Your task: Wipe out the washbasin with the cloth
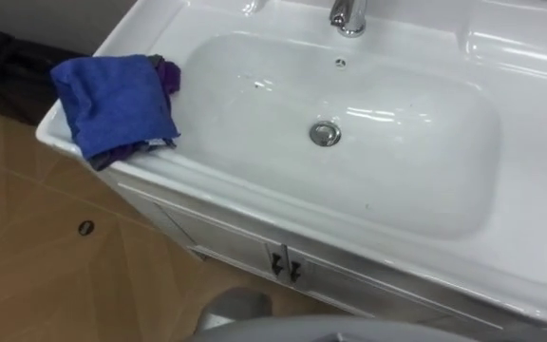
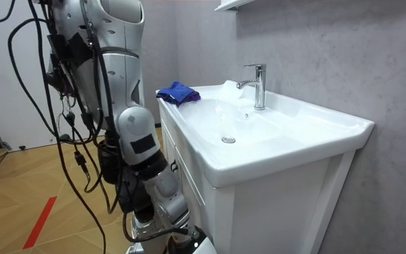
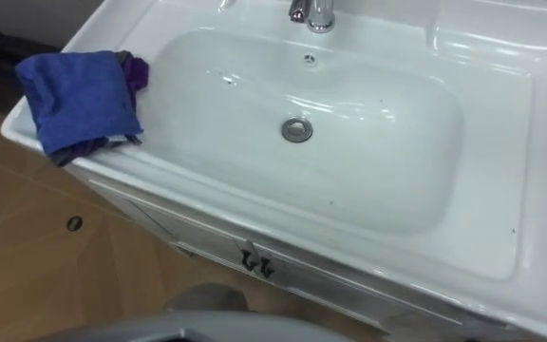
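One blue cloth [image 1: 117, 104] is lying crumpled on the left front corner of the white basin [image 1: 535, 190], well apart from the drain [image 1: 325, 133]. Whether the hands are spread or closed, I cannot tell.

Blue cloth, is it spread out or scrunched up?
Scrunched up: the blue cloth lies in a heap on the left rim of the basin.

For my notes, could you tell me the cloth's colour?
The cloth is blue with a purple edge; clearest in left eye view.
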{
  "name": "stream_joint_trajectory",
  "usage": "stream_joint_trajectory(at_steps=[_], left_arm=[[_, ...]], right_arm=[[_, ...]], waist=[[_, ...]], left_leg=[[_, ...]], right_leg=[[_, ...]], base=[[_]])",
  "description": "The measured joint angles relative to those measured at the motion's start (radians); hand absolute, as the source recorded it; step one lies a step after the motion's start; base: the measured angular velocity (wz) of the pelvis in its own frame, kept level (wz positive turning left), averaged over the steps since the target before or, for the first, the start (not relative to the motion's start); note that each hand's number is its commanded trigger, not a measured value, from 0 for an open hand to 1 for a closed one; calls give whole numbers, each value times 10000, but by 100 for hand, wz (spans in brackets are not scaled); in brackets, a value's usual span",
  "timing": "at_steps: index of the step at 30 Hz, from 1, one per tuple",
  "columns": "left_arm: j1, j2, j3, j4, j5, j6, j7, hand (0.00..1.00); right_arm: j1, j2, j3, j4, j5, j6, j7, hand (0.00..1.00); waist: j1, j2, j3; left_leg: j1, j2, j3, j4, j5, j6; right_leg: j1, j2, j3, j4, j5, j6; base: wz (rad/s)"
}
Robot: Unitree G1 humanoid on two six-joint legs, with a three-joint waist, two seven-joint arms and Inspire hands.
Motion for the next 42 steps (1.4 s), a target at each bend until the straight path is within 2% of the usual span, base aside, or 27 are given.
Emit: stream_joint_trajectory(at_steps=[3,5,9,12,13,18,22,26,30,36,38,42], left_arm=[[-70,-2,-267,1402,-17,-71,-9,0],[-8,-3,-653,2451,-18,-71,-130,0],[150,-19,-1171,3304,48,16,-666,0],[79,-26,-1470,4068,714,112,-1139,0],[77,-61,-1716,4244,975,176,-1339,0],[-301,-100,-2551,4590,2020,249,-2273,0],[-913,-130,-2823,5037,2618,269,-2992,0],[-1557,-130,-2823,5292,3182,332,-3449,0],[-1632,-125,-2969,5329,3521,489,-3703,0],[-2059,-93,-3015,5766,3880,622,-4264,0],[-2189,-95,-3095,5904,3896,733,-4516,0],[-2528,-93,-3239,5966,3893,992,-4638,0]], right_arm=[[-14,-14,-44,11,-1,-101,44,0],[-50,-22,-46,10,-194,-116,64,0],[-69,-48,-39,-15,-502,-264,216,0],[-98,-47,-12,5,-537,-365,412,0],[-109,-51,-1,13,-535,-472,427,0],[-116,-41,99,274,-626,-557,555,0],[-158,-32,60,284,-792,-542,529,0],[-259,9,70,266,-724,-529,501,0],[-440,97,156,288,-736,-479,507,0],[-899,168,232,263,-933,-421,487,0],[-1043,184,429,265,-981,-411,404,0],[-1083,234,563,266,-1007,-325,279,0]], waist=[[-36,-13,8],[-78,-26,17],[-305,-85,2],[-550,-234,-31],[-615,-317,-36],[-1020,-623,9],[-1367,-688,19],[-1381,-818,-1],[-1405,-1017,17],[-1384,-1156,28],[-1356,-1172,23],[-1370,-1218,27]], left_leg=[[24,7,17,-5,0,-1],[175,13,121,-152,1,0],[192,8,132,-124,1,-1],[371,2,241,-290,40,14],[456,9,397,-392,73,21],[510,11,474,-437,71,21],[456,176,1082,-379,44,64],[322,319,1550,-400,37,76],[341,339,1790,-450,30,88],[185,571,2297,-367,-142,306],[247,721,2675,-370,-229,412],[279,713,2733,-402,-360,561]], right_leg=[[-19,-30,12,106,-40,-20],[-23,-80,173,225,-85,-28],[-26,-97,215,256,-114,-27],[3,-118,387,252,-113,-27],[6,-122,519,230,-113,-27],[27,-118,631,195,-110,-27],[-26,-115,750,189,-99,-28],[-316,-89,945,211,-28,-47],[-361,-64,1158,124,45,-10],[-363,141,1340,-376,411,99],[-348,150,1478,-454,513,191],[-319,121,1562,-455,635,348]], base=[[-2],[-15],[-3],[-8],[-19],[-6],[-13],[-16],[-15],[-10],[-17],[-8]])
